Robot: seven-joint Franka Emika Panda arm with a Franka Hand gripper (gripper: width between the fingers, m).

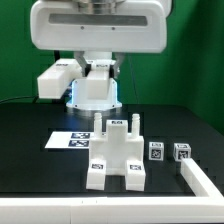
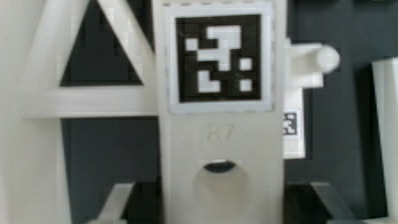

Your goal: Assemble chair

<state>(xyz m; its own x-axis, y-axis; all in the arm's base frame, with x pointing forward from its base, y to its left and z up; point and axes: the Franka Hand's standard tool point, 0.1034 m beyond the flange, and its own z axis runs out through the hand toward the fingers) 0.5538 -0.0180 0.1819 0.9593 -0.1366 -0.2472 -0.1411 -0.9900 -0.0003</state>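
White chair point(image 1: 116, 152) shows its tag marker point(image 2: 219, 55) large only at the wrist; fingers are partly open.

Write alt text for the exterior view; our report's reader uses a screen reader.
White chair pieces with square tags stand clustered on a black table, before a white robot arm. A marker board lies flat toward the exterior view's left of them; two small tagged blocks and a white rail sit toward its right.
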